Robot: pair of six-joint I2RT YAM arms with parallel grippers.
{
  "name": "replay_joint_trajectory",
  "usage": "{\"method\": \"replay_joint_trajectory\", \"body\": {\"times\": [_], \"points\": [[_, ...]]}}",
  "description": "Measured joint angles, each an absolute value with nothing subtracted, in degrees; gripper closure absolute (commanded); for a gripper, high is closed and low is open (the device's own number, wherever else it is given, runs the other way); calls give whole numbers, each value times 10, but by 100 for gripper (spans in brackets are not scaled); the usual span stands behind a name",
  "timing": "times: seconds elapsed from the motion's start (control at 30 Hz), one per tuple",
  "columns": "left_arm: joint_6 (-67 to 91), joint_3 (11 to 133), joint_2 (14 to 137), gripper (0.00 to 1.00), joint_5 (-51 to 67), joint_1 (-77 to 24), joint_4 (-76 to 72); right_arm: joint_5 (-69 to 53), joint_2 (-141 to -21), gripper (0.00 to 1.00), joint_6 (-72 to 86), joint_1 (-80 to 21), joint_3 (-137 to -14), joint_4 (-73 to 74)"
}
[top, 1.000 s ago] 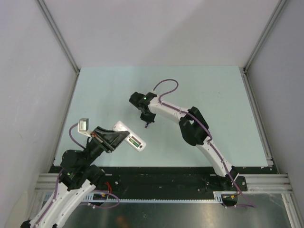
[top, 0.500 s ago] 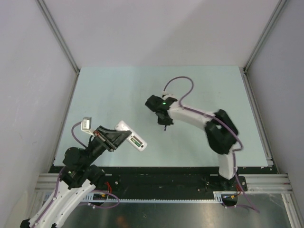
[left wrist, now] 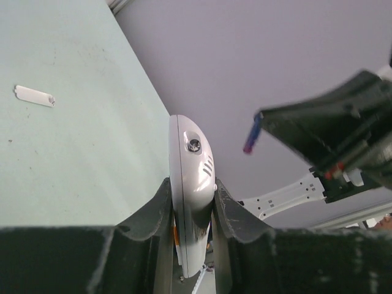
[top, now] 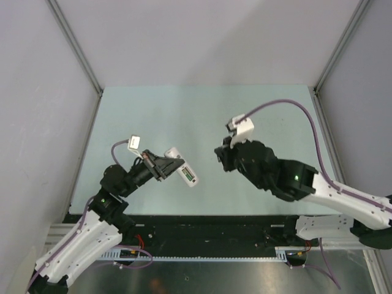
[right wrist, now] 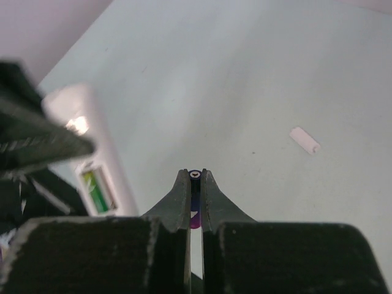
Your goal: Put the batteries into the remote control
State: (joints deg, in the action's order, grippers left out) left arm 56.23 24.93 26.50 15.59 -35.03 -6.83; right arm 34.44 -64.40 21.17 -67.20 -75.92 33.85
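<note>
- Your left gripper is clamped on the remote control.
- Your right gripper pinches the purple battery, apart from the remote control.
- The green battery sits in the compartment.

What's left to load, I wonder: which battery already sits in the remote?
The green battery: it lies in the open compartment of the remote, while the purple battery is pinched in the right gripper, apart from it.
</note>
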Motion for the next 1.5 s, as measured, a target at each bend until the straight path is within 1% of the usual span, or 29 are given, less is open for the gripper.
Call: {"method": "replay_joint_trajectory", "body": {"times": [0.1,0.2,0.33,0.4,0.5,0.83,0.97,1.5], "points": [[556,267,314,100,172,-350,-88,329,-588,100,153,-718,-691,289],[554,286,354,100,187,-350,-108,326,-564,100,112,-750,-664,266],[555,302,396,100,207,-350,-138,370,-529,100,44,-844,-586,156],[556,306,410,100,214,-350,-149,385,-526,100,14,-875,-551,102],[561,306,417,100,222,-350,-158,407,-543,100,-22,-891,-526,25],[590,308,416,100,234,-350,-172,453,-590,100,-123,-908,-495,-180],[601,308,415,100,239,-350,-175,461,-609,100,-155,-906,-495,-228],[621,314,404,100,245,-349,-177,439,-613,100,-170,-871,-474,-239]]}}
